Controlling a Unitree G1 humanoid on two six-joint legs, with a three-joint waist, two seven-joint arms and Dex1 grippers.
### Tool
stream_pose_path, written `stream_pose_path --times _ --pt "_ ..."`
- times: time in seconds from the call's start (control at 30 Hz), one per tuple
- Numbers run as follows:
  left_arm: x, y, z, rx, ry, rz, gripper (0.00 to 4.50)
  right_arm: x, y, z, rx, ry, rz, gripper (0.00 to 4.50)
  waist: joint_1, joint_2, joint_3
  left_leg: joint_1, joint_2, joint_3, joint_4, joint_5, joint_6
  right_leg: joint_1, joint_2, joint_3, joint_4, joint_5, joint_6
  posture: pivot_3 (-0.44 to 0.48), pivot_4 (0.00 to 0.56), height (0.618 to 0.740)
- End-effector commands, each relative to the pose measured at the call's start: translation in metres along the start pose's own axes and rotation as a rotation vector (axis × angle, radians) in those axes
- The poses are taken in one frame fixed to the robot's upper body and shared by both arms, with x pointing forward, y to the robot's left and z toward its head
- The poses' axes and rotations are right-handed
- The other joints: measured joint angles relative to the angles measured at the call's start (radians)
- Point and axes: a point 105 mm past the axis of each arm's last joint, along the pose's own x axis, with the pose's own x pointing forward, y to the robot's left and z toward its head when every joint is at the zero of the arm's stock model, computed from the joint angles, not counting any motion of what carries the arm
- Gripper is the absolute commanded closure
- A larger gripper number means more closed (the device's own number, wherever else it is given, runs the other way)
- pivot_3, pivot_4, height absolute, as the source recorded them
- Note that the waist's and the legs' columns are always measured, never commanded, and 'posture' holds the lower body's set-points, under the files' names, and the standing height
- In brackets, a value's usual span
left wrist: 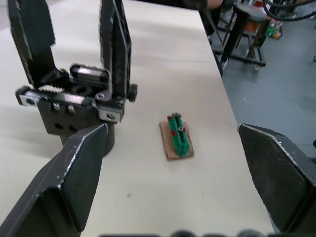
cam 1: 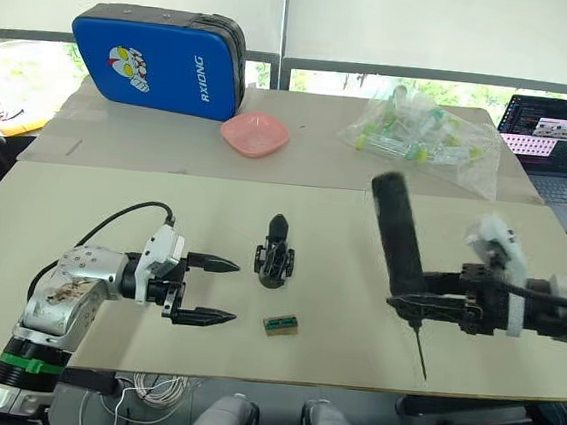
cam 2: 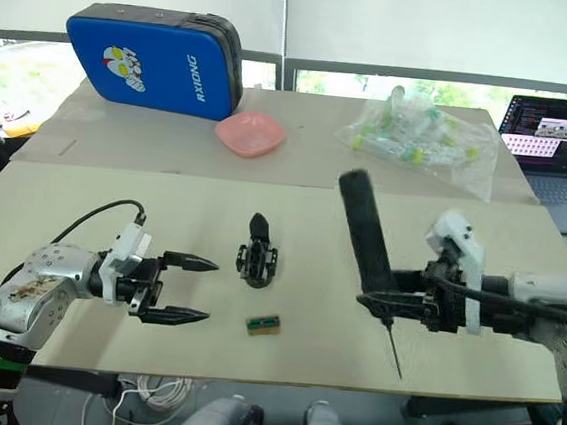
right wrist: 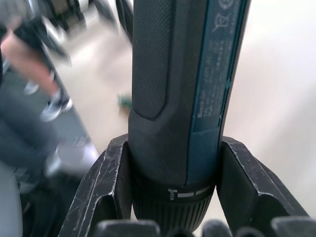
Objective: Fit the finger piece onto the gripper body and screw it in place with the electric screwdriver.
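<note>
The gripper body (cam 1: 274,260) stands mid-table, both fingers apparently in place, so fitting seems done; screwing remains. My right gripper (cam 1: 425,305) clamps the electric screwdriver (cam 1: 399,234) well to its right. My left gripper (cam 1: 208,290) gapes empty nearby.

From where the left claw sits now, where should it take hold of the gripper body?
Probably low on the gripper body, across its chunky base block, coming in from the robot's left. The fingers stand upright and narrow, a poorer grip. The left claw is open, level with it; the small green part lies nearby.
</note>
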Motion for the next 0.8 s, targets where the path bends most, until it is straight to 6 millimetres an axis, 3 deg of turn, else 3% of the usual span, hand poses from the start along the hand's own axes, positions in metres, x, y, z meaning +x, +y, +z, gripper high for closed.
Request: stream_pose_path --times 0.03,0.1,0.2,0.37,0.6,0.8 --pt "0.006 -0.002 -0.005 0.060 0.024 0.021 0.00 -0.003 0.021 0.041 -0.204 -0.322 -0.009 2.54 0.000 0.000 0.000 0.000 0.000 0.000 0.000 0.000 0.000 0.001 0.000 0.000 0.000 0.000 0.000 0.000 0.150 0.740" --pt "0.009 -0.007 -0.015 0.071 0.058 0.009 0.00 0.001 0.036 0.048 -0.270 -0.452 0.009 2.54 -0.002 0.000 0.000 0.000 0.000 0.000 0.000 0.000 0.000 0.002 0.000 0.000 0.001 0.000 0.000 0.000 0.150 0.740" --pt "0.010 -0.013 -0.027 0.069 0.087 0.006 0.00 0.012 0.057 0.047 -0.330 -0.504 0.099 2.54 -0.005 0.001 0.000 0.001 0.000 0.000 -0.002 0.000 -0.001 0.000 0.001 0.000 0.001 0.000 0.000 0.000 0.150 0.740" --pt "0.015 -0.007 -0.036 0.053 0.086 0.072 0.00 0.035 0.083 0.048 -0.525 -0.622 0.237 2.54 -0.007 0.000 0.000 0.002 0.000 0.001 -0.001 0.001 -0.001 -0.002 0.001 -0.001 0.001 0.000 0.000 0.000 0.150 0.740" --pt "0.040 -0.011 -0.053 0.024 0.097 0.071 0.00 0.058 0.085 0.037 -0.547 -0.646 0.351 2.54 -0.006 0.000 0.000 0.011 0.000 0.000 -0.001 0.000 -0.001 0.006 0.001 -0.005 0.000 0.000 0.000 0.000 0.150 0.740" --pt "0.058 -0.012 -0.055 0.022 0.075 0.068 0.00 0.068 0.081 0.030 -0.551 -0.631 0.377 2.54 -0.003 0.000 0.000 0.016 0.000 -0.001 -0.002 0.000 0.000 0.012 0.001 -0.005 -0.001 0.000 0.000 0.000 0.150 0.740"
